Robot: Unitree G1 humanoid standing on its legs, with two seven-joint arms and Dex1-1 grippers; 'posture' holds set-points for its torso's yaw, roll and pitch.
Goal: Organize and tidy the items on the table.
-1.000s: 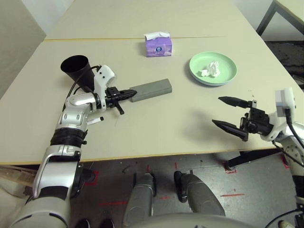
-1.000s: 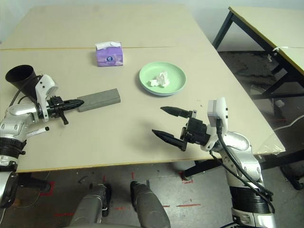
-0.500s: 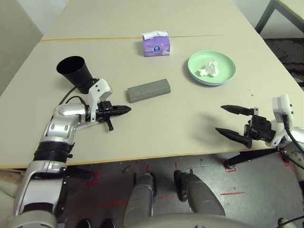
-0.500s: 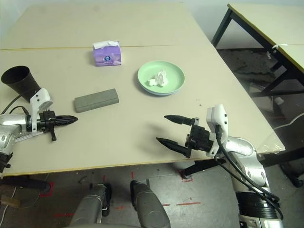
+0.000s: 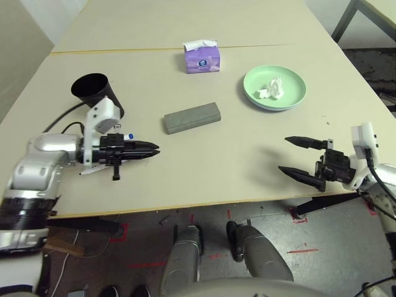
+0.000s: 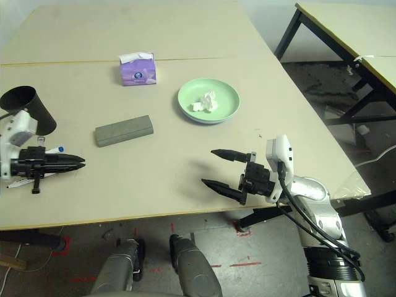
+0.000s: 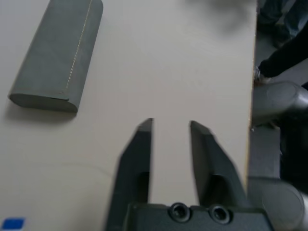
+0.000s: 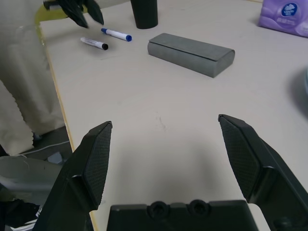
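Looking down from the head camera, I see my left gripper (image 5: 148, 148) clear of the grey glasses case (image 5: 192, 117) lying mid-table (image 5: 216, 173), while the left wrist view shows its jaws slightly apart, empty, and the right wrist view shows my right gripper (image 8: 168, 144) spread wide over bare tabletop.

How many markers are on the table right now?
2. The blue-capped marker and the black-capped marker lie side by side near the black cup, beside the left claw. In the head views that arm partly covers them, so another could be hidden.
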